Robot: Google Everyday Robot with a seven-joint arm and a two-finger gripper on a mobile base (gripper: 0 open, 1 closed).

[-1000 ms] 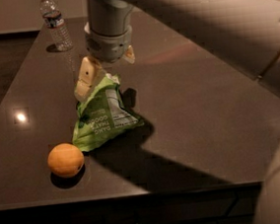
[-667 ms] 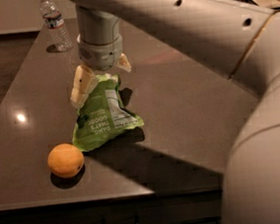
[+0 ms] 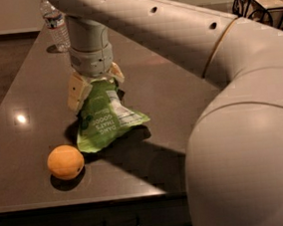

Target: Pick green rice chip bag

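The green rice chip bag (image 3: 107, 119) lies on the dark table (image 3: 179, 89), lime green with a white label panel and white lettering. Its upper end rises between my fingers. My gripper (image 3: 95, 84) hangs straight down from the big pale arm (image 3: 173, 27), low over the bag's far end. The cream fingers (image 3: 76, 92) stand apart on either side of that end, so the gripper is open around it. The bag's lower end rests on the table.
A round orange (image 3: 65, 162) sits left of the bag near the table's front edge. A clear water bottle (image 3: 56, 24) stands at the far left corner. A black wire basket (image 3: 263, 2) is at the far right. My arm's bulk fills the right foreground.
The gripper has come down and a little to the left, from beside the bag's top to straddling it. The bag's upper end now stands between the fingers. The orange has not moved.
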